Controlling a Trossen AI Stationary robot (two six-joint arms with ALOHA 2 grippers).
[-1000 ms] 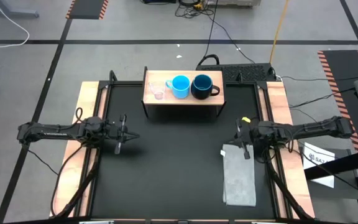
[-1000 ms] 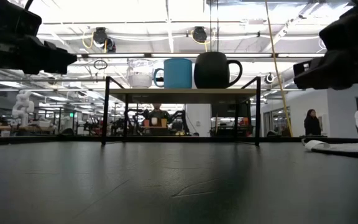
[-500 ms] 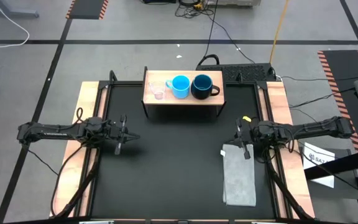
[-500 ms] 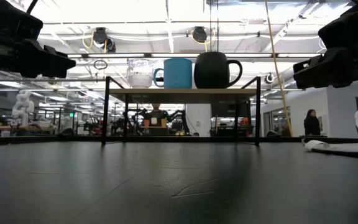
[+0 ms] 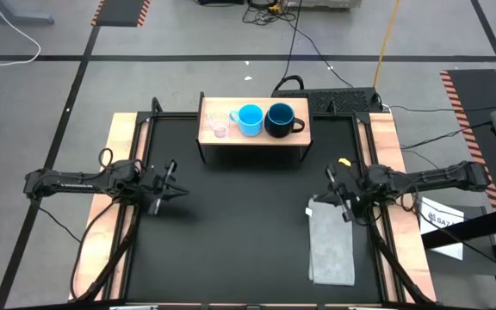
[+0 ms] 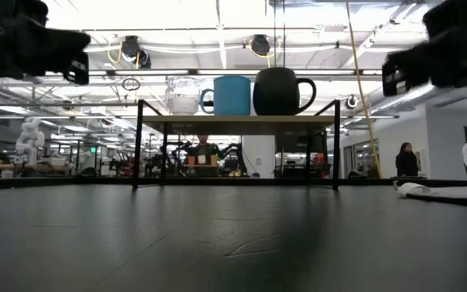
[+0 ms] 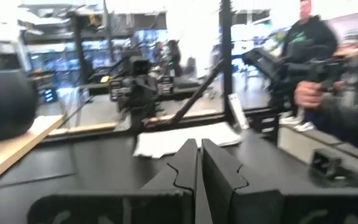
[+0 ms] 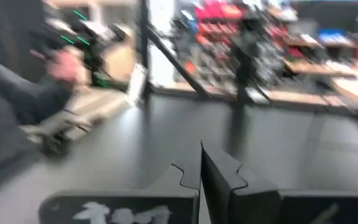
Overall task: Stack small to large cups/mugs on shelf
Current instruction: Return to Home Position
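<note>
A clear cup [image 5: 220,129], light-blue mug [image 5: 250,119] and navy mug [image 5: 280,120] are standing on the shelf [image 5: 209,108] at the frame's upper centre. The left gripper [image 5: 164,184] and right gripper [image 5: 343,196], both clenched empty, are hovering mid-left and mid-right. Homing well is calling for height, well clear of shelf and grey cloth [image 5: 331,250].

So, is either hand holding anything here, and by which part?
Nothing is held. The left hand and the right hand are both shut and empty.
</note>
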